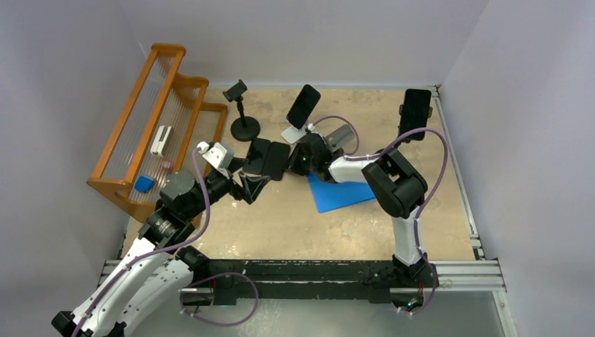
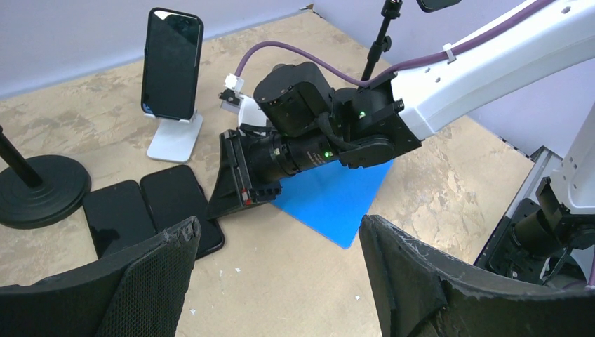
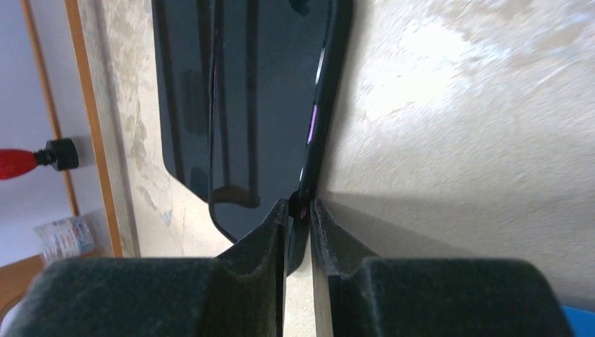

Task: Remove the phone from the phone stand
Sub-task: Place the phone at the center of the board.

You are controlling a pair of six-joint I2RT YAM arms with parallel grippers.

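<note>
Your right jaws pinch the edge of the phone (image 3: 266,105) on the desk (image 3: 456,105); left jaws wide, empty.

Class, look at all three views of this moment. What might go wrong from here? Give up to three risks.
1. The right pincer nips the black phone only by its thin edge, so it may slip out.
2. A second phone lies right beside it and may get dragged.
3. The white stand with its upright phone is close to the right arm; a swing might topple it.
</note>
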